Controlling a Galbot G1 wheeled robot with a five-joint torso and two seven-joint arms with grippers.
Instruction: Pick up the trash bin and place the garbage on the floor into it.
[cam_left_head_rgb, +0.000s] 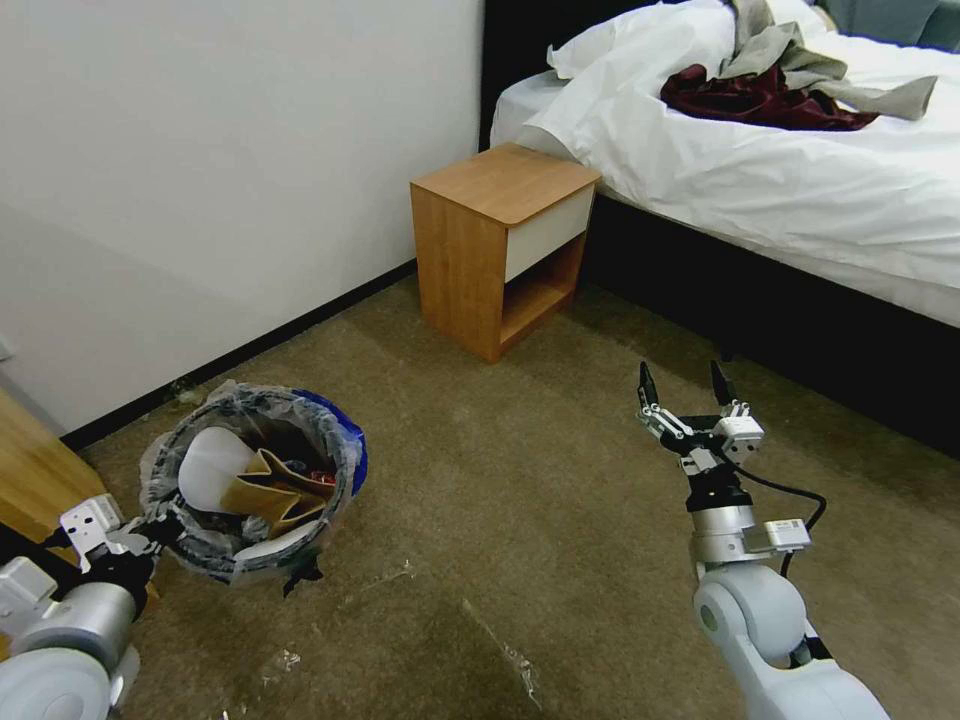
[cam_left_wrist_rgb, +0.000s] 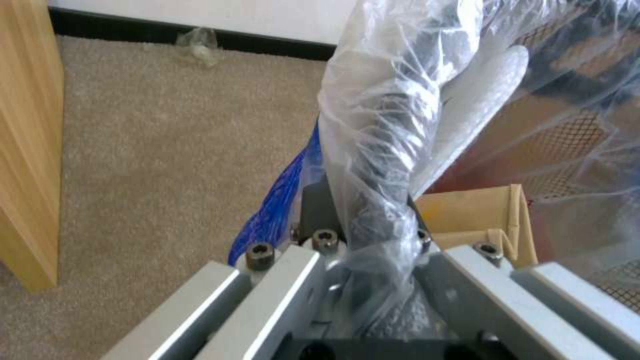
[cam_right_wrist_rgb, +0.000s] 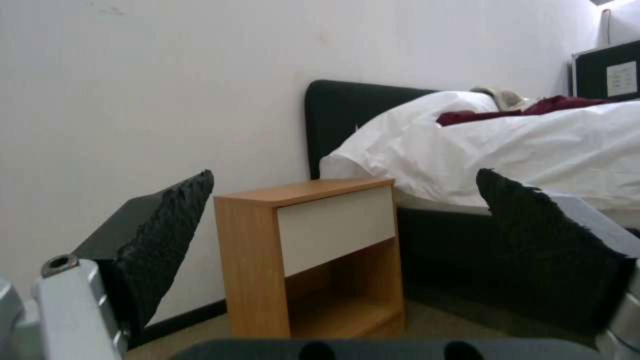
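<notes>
- Here the left gripper (cam_left_head_rgb: 165, 528) is clamped on the near rim of the trash bin (cam_left_head_rgb: 262, 480), pinching the bunched liner bag (cam_left_wrist_rgb: 373, 165) along with the rim, so the bin hangs off the floor (cam_left_head_rgb: 480, 520) at the robot's left and leans its mouth up toward the head camera.
- That tilt keeps the opening reachable from the right side, probably so the other arm can drop things in without the bin being set down.
- Already inside lie a white slipper (cam_left_head_rgb: 212, 462) and a folded piece of brown cardboard (cam_left_head_rgb: 270, 492), with a bit of red beside them.
- The left arm is folded low and close to the body, its wrist turned inward toward the bin.
- The right gripper (cam_left_head_rgb: 688, 385) holds nothing, its jaws spread wide; its forearm reaches forward, tilted only slightly above level, fingers pointing toward the nightstand (cam_left_head_rgb: 500, 245) and bed (cam_left_head_rgb: 800, 190), well apart from the bin.
- A crumpled clear scrap (cam_left_wrist_rgb: 198, 44) lies on the carpet by the black baseboard, just beyond the bin.
</notes>
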